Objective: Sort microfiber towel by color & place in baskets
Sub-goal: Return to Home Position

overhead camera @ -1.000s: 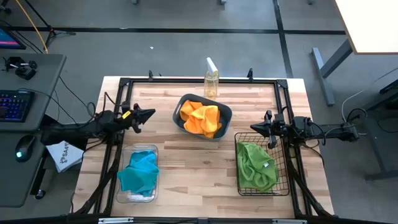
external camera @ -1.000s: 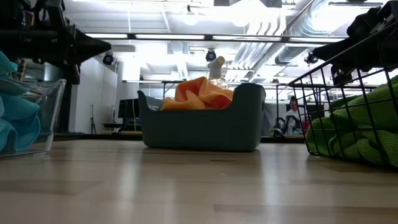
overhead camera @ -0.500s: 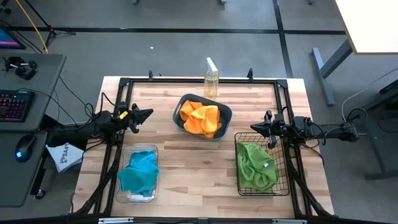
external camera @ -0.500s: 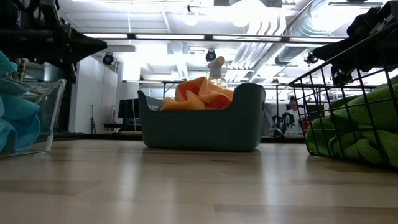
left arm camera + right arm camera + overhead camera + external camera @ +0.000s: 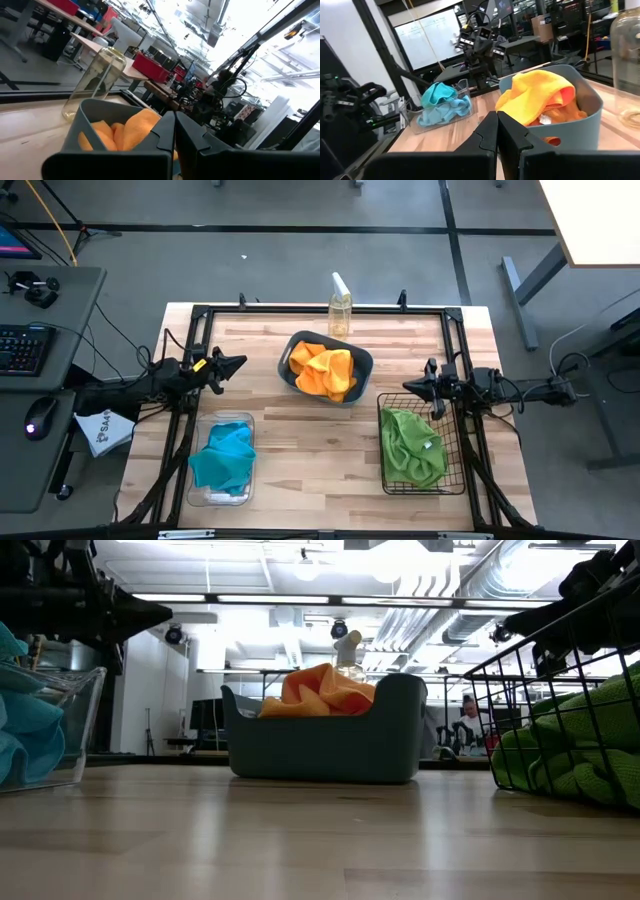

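Soft crumpled orange-yellow towels (image 5: 325,372) in rounded teal tub (image 5: 364,361); sky-blue towels (image 5: 222,457) in clear rectangular bin (image 5: 248,426); lime-green towels (image 5: 412,446) in black wire-mesh basket (image 5: 456,432). Pressed together: left gripper (image 5: 238,362) beyond bin, right gripper (image 5: 408,384) at basket's far edge.

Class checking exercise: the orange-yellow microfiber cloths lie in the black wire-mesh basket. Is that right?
No. The orange-yellow microfiber cloths lie in the dark teal rounded plastic tub, as the high view shows; the black wire-mesh basket holds lime green cloths.
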